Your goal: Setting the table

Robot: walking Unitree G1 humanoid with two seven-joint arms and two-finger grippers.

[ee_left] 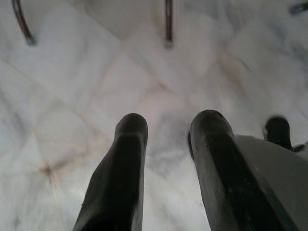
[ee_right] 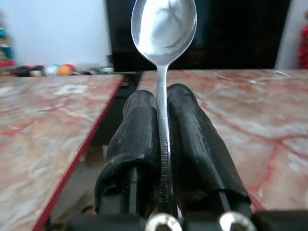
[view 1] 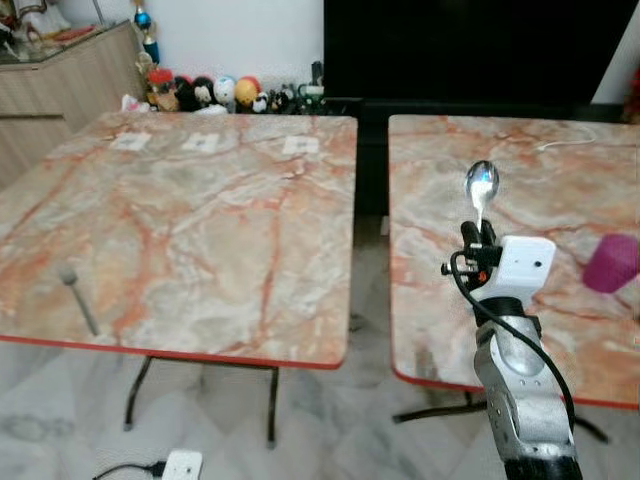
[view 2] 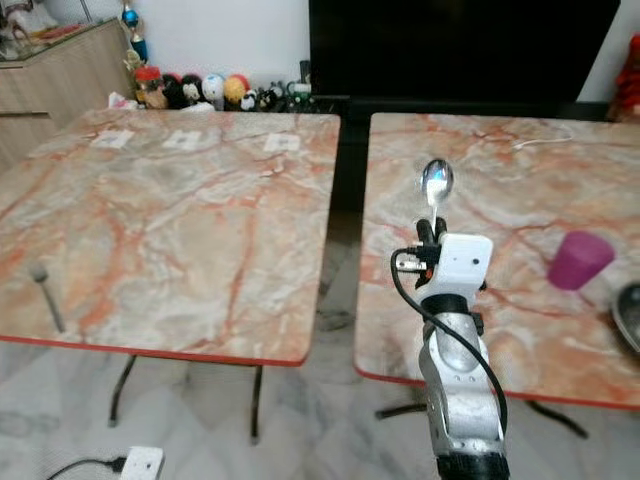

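Note:
My right gripper (view 1: pixel 481 234) is raised in front of the right marble table (view 1: pixel 560 190), shut on the handle of a silver spoon (view 1: pixel 481 188) whose bowl stands upright above the fingers (ee_right: pixel 190 120). The spoon (ee_right: pixel 163 29) is pinched between both black fingers. A fork (view 1: pixel 78 298) lies near the front left edge of the left marble table (view 1: pixel 200 220). A magenta cup (view 2: pixel 578 260) stands on the right table, with the rim of a metal bowl (view 2: pixel 628 315) beside it at the frame edge. My left gripper (ee_left: pixel 166 125) hangs open above the floor.
A gap of pale marble floor separates the two tables. Three white cards (view 1: pixel 205 143) lie at the far edge of the left table. Toy figures (view 1: pixel 215 92) line the wall behind, beside a dark TV cabinet (view 1: pixel 470 50). The white camera housing on my left gripper is above the floor.

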